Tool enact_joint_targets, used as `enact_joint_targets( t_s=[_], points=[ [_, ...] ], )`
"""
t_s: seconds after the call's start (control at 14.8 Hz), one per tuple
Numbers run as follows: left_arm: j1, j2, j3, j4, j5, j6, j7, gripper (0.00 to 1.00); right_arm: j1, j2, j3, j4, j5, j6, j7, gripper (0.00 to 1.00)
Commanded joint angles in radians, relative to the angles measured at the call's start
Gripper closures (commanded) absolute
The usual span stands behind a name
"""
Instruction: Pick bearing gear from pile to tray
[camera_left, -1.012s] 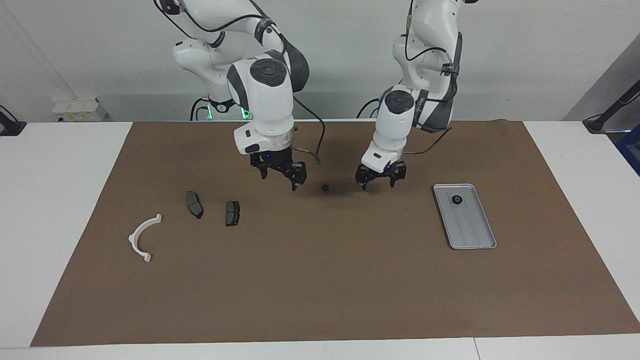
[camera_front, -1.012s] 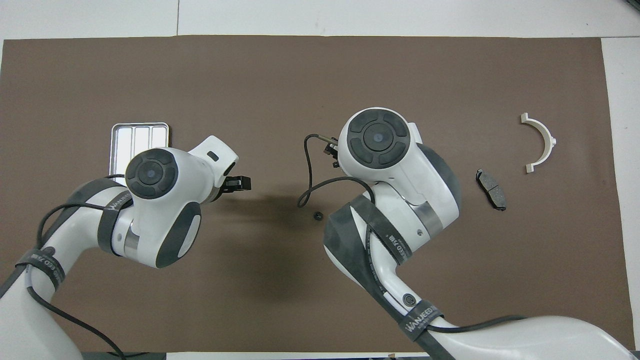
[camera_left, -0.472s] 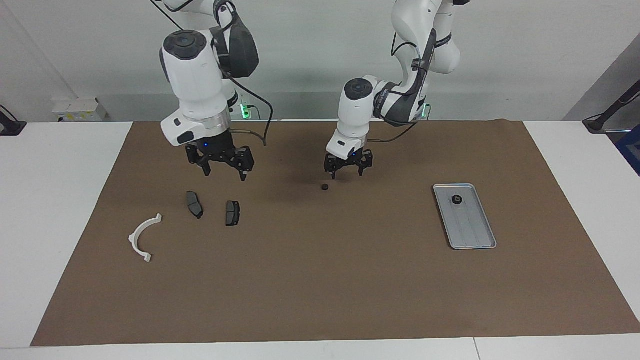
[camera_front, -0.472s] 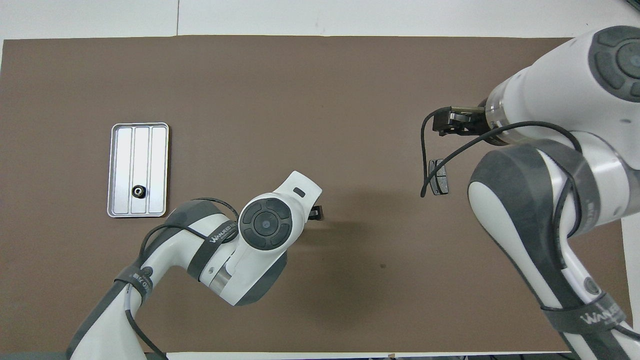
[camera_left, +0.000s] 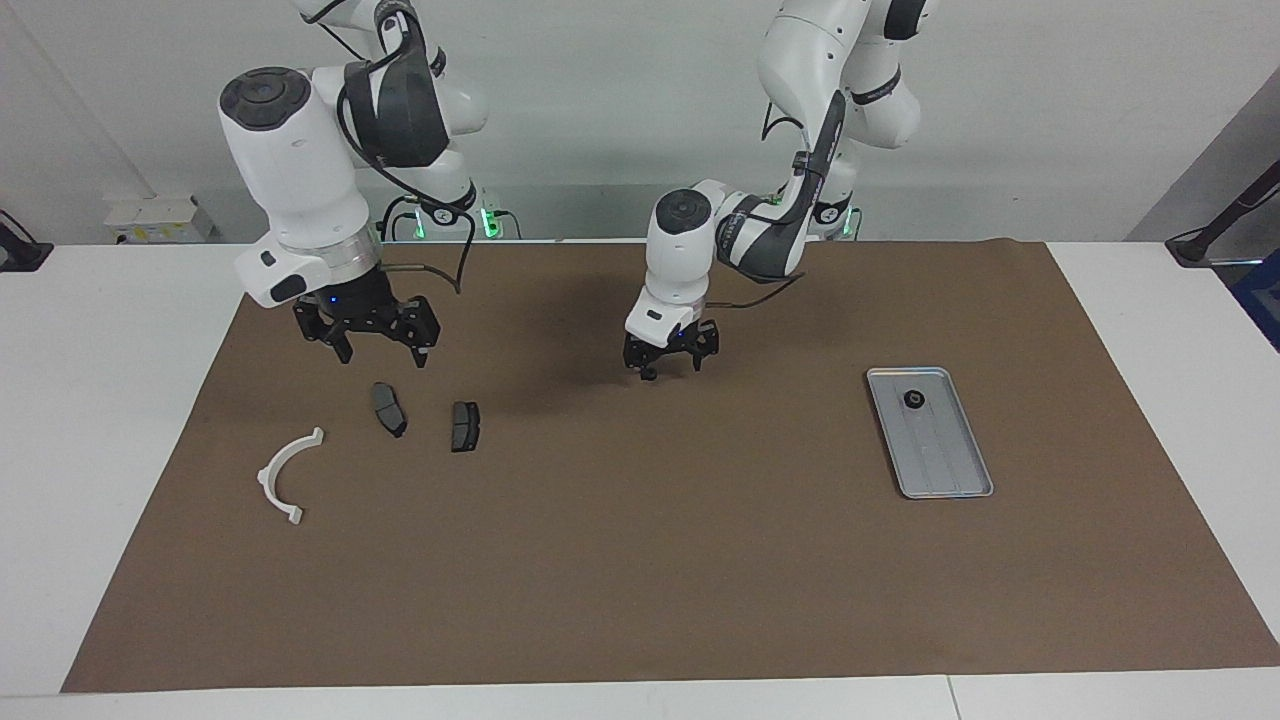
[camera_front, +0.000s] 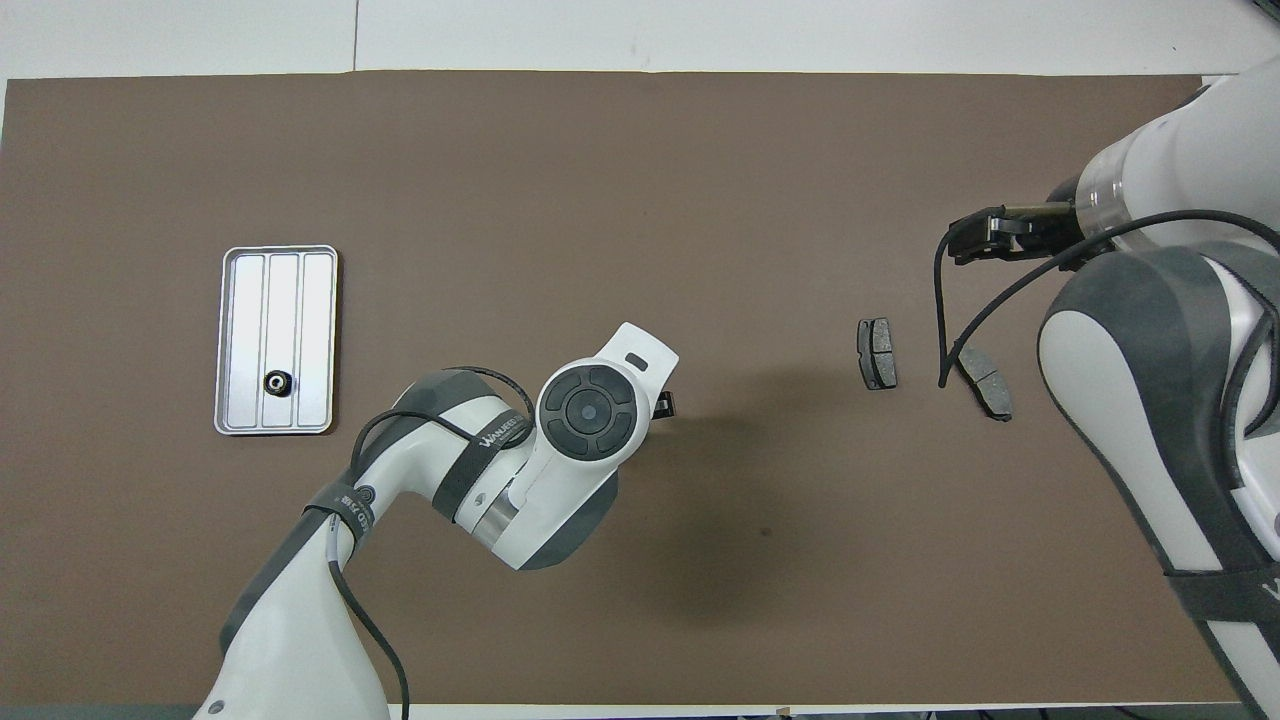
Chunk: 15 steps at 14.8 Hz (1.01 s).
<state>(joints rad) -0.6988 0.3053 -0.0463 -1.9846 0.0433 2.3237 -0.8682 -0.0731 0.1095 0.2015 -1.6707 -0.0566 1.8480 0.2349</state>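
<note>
the left tool, jaws spread over a small black bearing gear hidden beneath it, should drop straight and centred before closing; the right tool waits open.

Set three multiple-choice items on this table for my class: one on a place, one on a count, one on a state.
1. Where does the white curved bracket lie?
A. In the tray
B. On the brown mat, toward the right arm's end of the table
C. On top of a grey plate

2. How many dark grey plates lie on the mat?
A. One
B. Two
C. Four

3. What is the state of the metal tray?
A. Empty
B. Turned upside down
C. Upright, holding one small black round piece

Key:
1 B, the bracket lies flat on the mat beside the plates, at the end away from the tray.
2 B, two plates lie side by side, apart from each other.
3 C, one round piece sits on the tray's floor, at the end nearer to the robots.
</note>
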Motion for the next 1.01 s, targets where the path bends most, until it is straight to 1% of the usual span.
enact_joint_targets(
  t_s=[0.0,0.61,0.74,0.81,0.94],
  points=[
    [-0.036,0.038,0.019,0.043,0.02,-0.021,-0.035,0.02,-0.013,-0.024,0.006,-0.004,0.021,-0.018,-0.026,0.0],
    [-0.06,0.037,0.019,0.02,0.027,-0.023,-0.057,0.02,-0.01,-0.025,0.007,-0.004,0.04,-0.016,-0.032,0.0],
    [-0.06,0.035,0.019,0.006,0.041,-0.02,-0.057,0.02,-0.011,-0.028,0.004,-0.004,0.041,-0.015,-0.068,0.0],
    [-0.06,0.034,0.017,0.0,0.049,-0.015,-0.057,0.02,-0.01,-0.027,0.0,-0.003,0.041,-0.015,-0.075,0.0],
    [-0.06,0.032,0.019,-0.006,0.049,-0.015,-0.057,0.02,0.015,-0.028,-0.04,-0.003,0.041,-0.015,-0.083,0.0]
  ],
)
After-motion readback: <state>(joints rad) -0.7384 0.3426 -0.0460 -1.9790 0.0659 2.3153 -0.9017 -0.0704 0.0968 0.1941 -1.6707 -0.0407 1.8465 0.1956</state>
